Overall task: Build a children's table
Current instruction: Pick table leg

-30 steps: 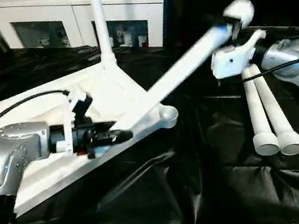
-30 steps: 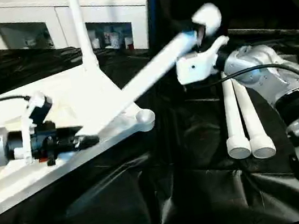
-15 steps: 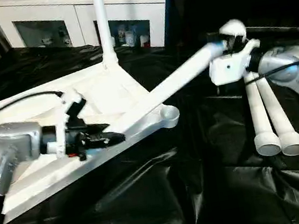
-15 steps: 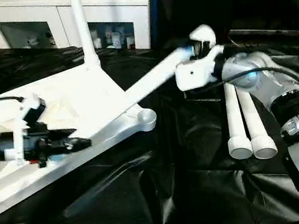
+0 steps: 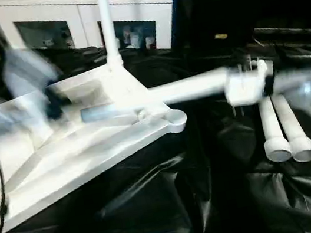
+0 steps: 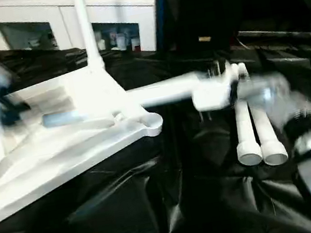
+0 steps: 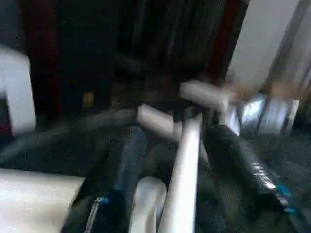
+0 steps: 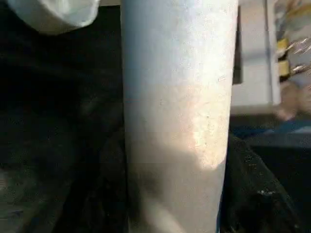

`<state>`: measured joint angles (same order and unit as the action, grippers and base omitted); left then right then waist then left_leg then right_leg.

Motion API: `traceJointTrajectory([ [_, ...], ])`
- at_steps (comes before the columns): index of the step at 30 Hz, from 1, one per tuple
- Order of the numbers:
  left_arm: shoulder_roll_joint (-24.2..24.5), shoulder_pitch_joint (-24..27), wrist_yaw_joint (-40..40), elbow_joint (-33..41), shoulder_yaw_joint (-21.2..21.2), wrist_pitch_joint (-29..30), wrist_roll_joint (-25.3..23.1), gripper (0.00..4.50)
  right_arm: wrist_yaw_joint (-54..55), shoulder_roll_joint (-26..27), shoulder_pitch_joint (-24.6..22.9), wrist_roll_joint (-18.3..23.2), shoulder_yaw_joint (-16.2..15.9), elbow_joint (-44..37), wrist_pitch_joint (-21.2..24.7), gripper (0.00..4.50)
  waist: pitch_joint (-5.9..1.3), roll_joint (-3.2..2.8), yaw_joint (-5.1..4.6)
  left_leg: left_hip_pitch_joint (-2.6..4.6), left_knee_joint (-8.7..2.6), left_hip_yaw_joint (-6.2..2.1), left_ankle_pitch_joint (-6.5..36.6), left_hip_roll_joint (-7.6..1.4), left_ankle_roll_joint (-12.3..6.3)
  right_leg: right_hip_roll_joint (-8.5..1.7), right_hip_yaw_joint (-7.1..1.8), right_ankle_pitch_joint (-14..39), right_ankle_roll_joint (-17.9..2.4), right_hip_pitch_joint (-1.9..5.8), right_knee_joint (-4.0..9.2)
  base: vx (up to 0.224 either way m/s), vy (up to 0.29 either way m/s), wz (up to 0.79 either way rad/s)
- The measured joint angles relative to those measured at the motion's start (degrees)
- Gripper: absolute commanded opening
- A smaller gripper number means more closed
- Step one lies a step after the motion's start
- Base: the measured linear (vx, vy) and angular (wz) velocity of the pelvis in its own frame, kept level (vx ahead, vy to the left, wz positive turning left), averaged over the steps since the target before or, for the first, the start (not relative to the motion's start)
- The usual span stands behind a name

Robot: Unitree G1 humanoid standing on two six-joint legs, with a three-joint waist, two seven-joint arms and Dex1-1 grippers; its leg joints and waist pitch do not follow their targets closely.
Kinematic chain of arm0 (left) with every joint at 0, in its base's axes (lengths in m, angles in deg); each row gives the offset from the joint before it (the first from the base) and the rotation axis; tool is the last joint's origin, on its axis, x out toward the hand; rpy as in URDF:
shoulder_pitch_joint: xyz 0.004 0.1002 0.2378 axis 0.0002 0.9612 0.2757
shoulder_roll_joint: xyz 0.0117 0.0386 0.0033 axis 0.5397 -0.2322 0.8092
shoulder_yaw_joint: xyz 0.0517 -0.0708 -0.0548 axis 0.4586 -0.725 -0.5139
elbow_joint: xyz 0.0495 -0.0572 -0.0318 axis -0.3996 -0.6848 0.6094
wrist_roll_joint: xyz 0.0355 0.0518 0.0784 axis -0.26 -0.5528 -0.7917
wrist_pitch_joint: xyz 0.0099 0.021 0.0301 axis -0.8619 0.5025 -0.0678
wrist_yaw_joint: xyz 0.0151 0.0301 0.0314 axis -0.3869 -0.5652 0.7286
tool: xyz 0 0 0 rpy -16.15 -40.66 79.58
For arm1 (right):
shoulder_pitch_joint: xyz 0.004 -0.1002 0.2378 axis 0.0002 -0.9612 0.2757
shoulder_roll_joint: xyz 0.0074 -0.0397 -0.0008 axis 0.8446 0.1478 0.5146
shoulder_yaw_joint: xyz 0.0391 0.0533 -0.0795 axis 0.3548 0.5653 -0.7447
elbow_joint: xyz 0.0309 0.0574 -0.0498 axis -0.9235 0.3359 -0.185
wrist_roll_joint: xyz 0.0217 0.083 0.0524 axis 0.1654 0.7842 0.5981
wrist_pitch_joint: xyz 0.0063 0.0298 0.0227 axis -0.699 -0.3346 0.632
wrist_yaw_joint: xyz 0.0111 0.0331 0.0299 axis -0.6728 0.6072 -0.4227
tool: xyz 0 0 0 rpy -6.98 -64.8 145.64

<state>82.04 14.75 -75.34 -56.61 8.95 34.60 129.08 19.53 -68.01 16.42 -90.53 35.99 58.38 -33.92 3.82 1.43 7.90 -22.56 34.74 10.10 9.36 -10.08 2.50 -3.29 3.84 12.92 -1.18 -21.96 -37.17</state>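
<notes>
**Held leg [image 5: 181,90]:** long axis near level. It runs from over the middle of the white table panel [image 5: 90,151] out past the panel's right edge.

**Right claw [image 5: 246,84]:** clamped round the leg's outer end, over the black-draped tabletop [image 5: 215,190]. In the right wrist view the tube sits tight between its two dark fingers.

**Left claw [image 7: 181,145]:** at the leg's other end, over the panel. Its fingers [image 7: 243,160] stand either side of the tube with a gap on each side, so it is open and gripping nothing. It is heavily blurred in the head views.

**Panel:** lies underside up toward the tabletop's left edge. One upright leg [image 5: 106,23] is already seated at the far corner.

**Near-right corner socket [image 5: 175,120]:** empty. It sits just below the held leg's mid-length, not under either end.

**Spare legs [image 5: 272,127]:** two, side by side by the tabletop's right edge, just below the right claw.

**Judgement:**
- The free end reaches past the socket toward the panel's middle.
- The leg must bring its held end over to the socket and tip from level to upright before it can seat.
- The right claw alone carries the leg, so the tilt is its job.
- The left claw is nearer the free end but the right claw holds the end that goes to the socket.
- Cannot tell which end is the thin one.
</notes>
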Motion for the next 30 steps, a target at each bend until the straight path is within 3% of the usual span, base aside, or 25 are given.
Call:
traceJointTrajectory([
  [4,-2.39,-0.03,2.89,-3.89,-3.16,0.33,3.53,2.89,-1.35,0.73,-0.13,2.82,1.45,-0.18,0.04,1.90,0.01,0.01,0.14,0.01,0.02,-0.02,0.00,-0.03,0.00,0.01,0.03,0.00,0.00,0.00,-0.03,0.000,0.000,0.00],
  [8,-5.50,-1.37,13.21,-11.90,-8.52,-6.02,1.55,2.89,-6.08,5.98,-3.70,13.04,8.33,-0.57,3.69,1.90,0.02,-0.02,0.17,0.02,0.02,-0.02,0.01,-0.03,-0.02,0.00,0.04,-0.02,-0.03,0.03,-0.02,0.000,0.000,0.00],
  [9,-5.73,-1.42,15.49,-13.17,-8.32,-8.00,-0.50,2.89,-7.17,7.11,-4.14,15.42,9.80,-0.74,5.62,1.90,0.02,-0.02,0.21,0.00,0.06,-0.03,0.01,-0.04,-0.03,0.01,0.04,-0.02,-0.03,0.03,-0.02,0.000,0.000,0.00],
  [11,-6.19,-1.39,20.96,-14.92,-5.96,-13.52,-7.46,2.89,-9.98,11.02,-4.70,23.99,15.14,-3.58,13.33,1.90,0.02,-0.03,0.22,-0.03,0.07,-0.03,-0.03,-0.06,-0.15,0.00,0.06,-0.05,-0.02,0.03,-0.01,0.000,0.000,0.00],
  [14,-9.06,-0.35,22.75,-11.67,-1.43,-15.24,-11.33,2.89,-14.34,15.75,-4.76,36.19,20.27,-11.59,25.78,1.89,0.03,-0.03,0.73,-0.06,0.10,-0.03,-0.01,-0.08,-0.22,-0.02,0.10,-0.06,-0.03,0.04,0.02,0.000,0.000,0.00],
  [16,-10.98,-0.17,22.79,-9.29,0.76,-14.49,-11.39,2.89,-16.86,17.72,-4.74,41.02,20.81,-15.76,31.96,1.89,0.02,-0.04,1.05,-0.08,0.11,-0.03,0.00,-0.09,-0.24,-0.02,0.12,-0.06,-0.03,0.03,0.02,0.000,0.000,0.00],
  [18,-12.78,-0.16,22.76,-6.24,2.33,-12.71,-10.93,2.89,-21.10,18.67,-5.93,46.83,20.89,-20.81,41.21,1.89,0.02,-0.05,1.56,-0.09,0.10,-0.03,-0.01,-0.10,-0.23,-0.02,0.14,-0.06,-0.03,0.02,0.02,0.000,0.000,0.00],
  [20,-14.85,-0.17,22.33,-3.61,3.59,-10.77,-9.07,3.25,-25.49,19.07,-7.13,50.55,19.93,-23.81,48.69,1.89,0.00,-0.08,2.02,-0.10,0.11,-0.03,-0.01,-0.10,-0.23,-0.03,0.15,-0.06,-0.03,0.02,0.02,0.000,0.000,0.00],
  [26,-21.99,-0.19,16.99,3.62,8.10,-0.69,1.82,3.72,-34.66,19.03,-8.79,56.81,16.32,-29.98,65.18,1.89,0.01,-0.09,2.59,-0.11,0.14,-0.01,-0.02,-0.10,-0.20,-0.07,0.16,-0.11,-0.11,0.02,0.01,0.000,0.000,0.00],
  [30,-27.23,-0.23,15.65,5.04,11.64,1.82,3.90,4.08,-37.19,18.94,-8.80,61.94,16.61,-33.39,74.70,1.89,0.00,-0.10,3.30,-0.08,0.12,-0.01,-0.03,-0.10,-0.19,-0.07,0.16,-0.12,-0.09,0.03,0.00,0.000,0.000,0.00],
])
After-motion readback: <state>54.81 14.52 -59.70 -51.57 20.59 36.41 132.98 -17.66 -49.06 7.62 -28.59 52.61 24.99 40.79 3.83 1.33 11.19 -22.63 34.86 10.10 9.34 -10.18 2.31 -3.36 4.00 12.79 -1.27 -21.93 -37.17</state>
